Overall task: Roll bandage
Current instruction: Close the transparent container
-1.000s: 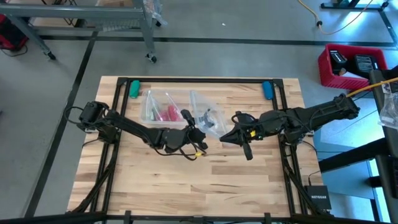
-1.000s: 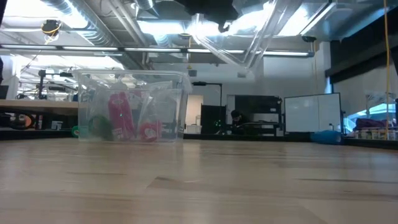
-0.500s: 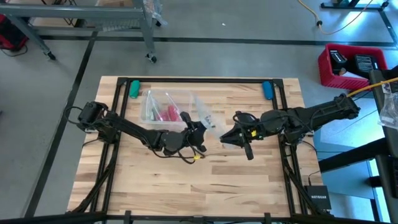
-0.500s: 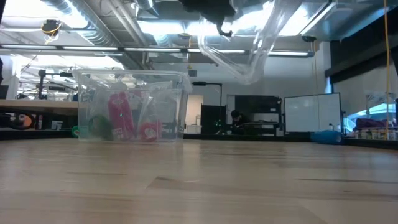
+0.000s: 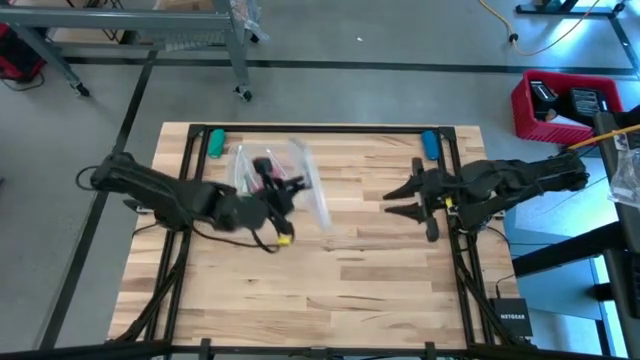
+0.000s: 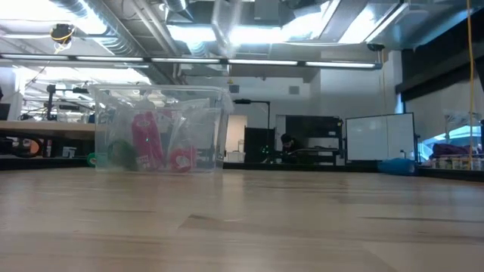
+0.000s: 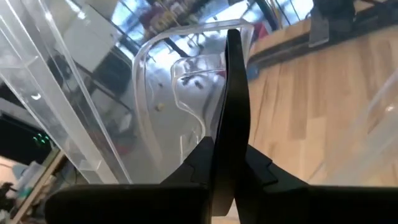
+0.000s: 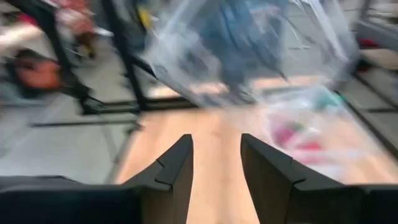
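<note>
My left gripper (image 5: 290, 185) is up off the table (image 5: 370, 290), beside the clear plastic box (image 6: 159, 130), fingers (image 7: 234, 112) pressed together on the box's clear plastic lid. My right gripper (image 5: 400, 200) hangs over the table's right side, well apart from the left, jaws parted with nothing between them. The bandage (image 6: 148, 139), red-pink, sits inside the box at the table's far left.

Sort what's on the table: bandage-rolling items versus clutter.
Job items: bandage, red-pink, inside the clear plastic box; left gripper, shut on the plastic lid.

Clutter: one teal item and one blue item at the far edge; right gripper, open, empty.
</note>
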Motion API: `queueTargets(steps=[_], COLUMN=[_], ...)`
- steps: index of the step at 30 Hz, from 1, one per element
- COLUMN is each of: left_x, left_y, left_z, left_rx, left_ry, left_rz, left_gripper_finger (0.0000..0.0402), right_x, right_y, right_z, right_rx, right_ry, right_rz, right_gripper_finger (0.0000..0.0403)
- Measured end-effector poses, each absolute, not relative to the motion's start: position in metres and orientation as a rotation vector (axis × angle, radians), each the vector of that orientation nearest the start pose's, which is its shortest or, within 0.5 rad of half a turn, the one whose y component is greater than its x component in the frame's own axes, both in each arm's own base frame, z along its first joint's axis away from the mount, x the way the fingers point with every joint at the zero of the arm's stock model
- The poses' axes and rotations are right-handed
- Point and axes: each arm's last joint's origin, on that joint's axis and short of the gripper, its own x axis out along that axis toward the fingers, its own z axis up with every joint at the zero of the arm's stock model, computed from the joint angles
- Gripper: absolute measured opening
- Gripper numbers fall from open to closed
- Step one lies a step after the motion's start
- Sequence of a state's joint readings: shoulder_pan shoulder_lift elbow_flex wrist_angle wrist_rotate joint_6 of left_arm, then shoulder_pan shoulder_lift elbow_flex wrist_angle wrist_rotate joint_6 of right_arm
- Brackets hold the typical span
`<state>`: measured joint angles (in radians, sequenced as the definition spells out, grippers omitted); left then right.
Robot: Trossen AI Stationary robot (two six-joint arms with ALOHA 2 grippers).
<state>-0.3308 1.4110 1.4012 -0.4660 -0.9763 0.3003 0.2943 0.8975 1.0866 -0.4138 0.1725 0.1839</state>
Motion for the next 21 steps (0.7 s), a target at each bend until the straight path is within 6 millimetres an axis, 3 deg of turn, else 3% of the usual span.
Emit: queueTargets(steps=[5, 9, 15, 21], left_x=[0.265, 0.248, 0.228, 0.226], left_y=[-0.041, -0.008, 0.036, 0.063], left_z=[0.423, 0.435, 0.430, 0.409], left_rx=[0.499, 0.443, 0.341, 0.306], left_ry=[0.625, 0.805, 1.062, 1.327], left_rz=[0.537, 0.534, 0.461, 0.455], left_gripper_finger=[0.0021, 0.0021, 0.0021, 0.0021], right_x=[0.177, 0.191, 0.212, 0.242], right_y=[0.044, 0.045, 0.040, 0.010], right_z=[0.375, 0.341, 0.293, 0.244], right_rx=[0.051, -0.057, -0.130, -0.058], right_ry=[0.352, 0.441, 0.484, 0.512], right_rz=[-0.066, -0.180, -0.292, -0.288], right_gripper_finger=[0.0137, 0.0137, 0.0137, 0.0122])
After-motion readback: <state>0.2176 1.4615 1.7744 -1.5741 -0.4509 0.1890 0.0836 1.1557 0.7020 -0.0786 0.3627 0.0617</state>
